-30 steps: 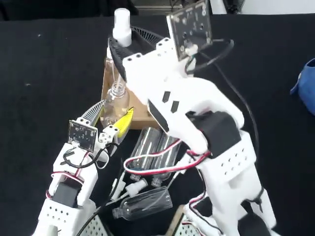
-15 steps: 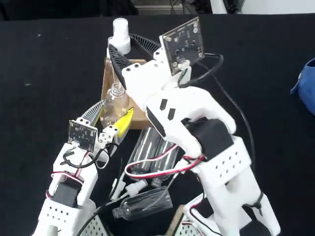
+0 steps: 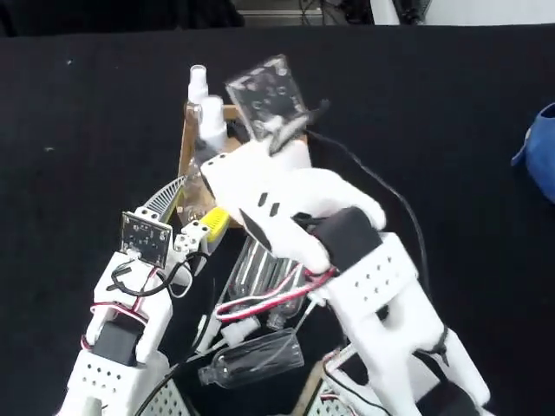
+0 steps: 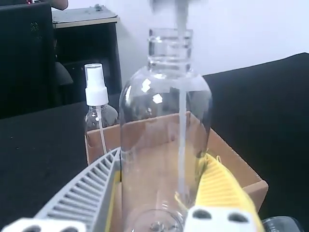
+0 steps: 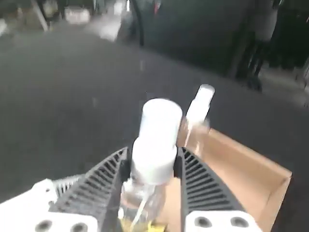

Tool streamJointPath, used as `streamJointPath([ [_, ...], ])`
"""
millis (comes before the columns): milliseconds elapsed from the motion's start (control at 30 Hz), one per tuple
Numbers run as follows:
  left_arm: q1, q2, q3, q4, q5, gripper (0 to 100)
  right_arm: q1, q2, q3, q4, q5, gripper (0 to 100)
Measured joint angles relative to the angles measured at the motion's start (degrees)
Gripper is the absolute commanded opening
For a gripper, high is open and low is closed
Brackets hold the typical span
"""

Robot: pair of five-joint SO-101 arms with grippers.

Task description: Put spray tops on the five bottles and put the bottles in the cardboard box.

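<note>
Step in hand: capping the second bottle, with both arms at the near wall of the cardboard box [image 3: 185, 147].

- Left claw [image 4: 154, 189]: clenched around the lower body of a clear bottle [image 4: 166, 125], which it holds upright. The bottle stands at the box's near wall, on the side toward the arms, with the box interior behind it.
- Right claw [image 5: 152, 154]: clamped on a white spray top [image 5: 157, 130], directly above that bottle's neck. The dip tube [image 4: 182, 121] runs down inside the bottle. The collar sits at or just over the neck; I cannot tell whether the threads have caught.
- Capped bottle [image 4: 96, 113]: upright inside the box, at its far corner.
- Two uncapped bottles [image 3: 260, 260]: lying side by side on the desk [image 3: 87, 104], just outside the box's near wall and partly under the right arm.
- A third uncapped bottle [image 3: 256, 357]: lying farther from the box, toward the arm bases.
- Loose spray top [image 3: 236, 329]: lying between the pair and the third bottle.

Progress, as judged: one of five bottles is boxed, one is being capped and three are untouched.

Next move, as judged:
- The right claw presses the collar squarely onto the neck and twists.
- The left claw holds firm against that turn, since a tilted collar would cross-thread or slip off.
- Once the top is seated, the right claw lets go and the left claw carries the bottle over the near wall and sets it beside the capped bottle.
</note>
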Motion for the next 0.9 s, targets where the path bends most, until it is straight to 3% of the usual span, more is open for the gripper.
streamJointPath([
  [200, 0.0, 0.0, 0.0, 0.0, 0.0, 3, -2.9, 0.4, -5.9, 3.1, 0.1, 11.7],
  [433, -0.2, 0.0, 0.0, 0.0, 0.1, 3, -6.2, 0.4, -6.7, 3.1, 0.1, 22.1],
  [733, -0.2, 0.0, 0.0, 0.0, 0.1, 3, -3.4, 0.4, -6.9, 3.3, 0.0, 21.9],
  [900, -0.2, 0.0, 0.0, 0.0, 0.1, 3, -1.0, -2.0, -11.3, 11.3, 0.0, 21.9],
])
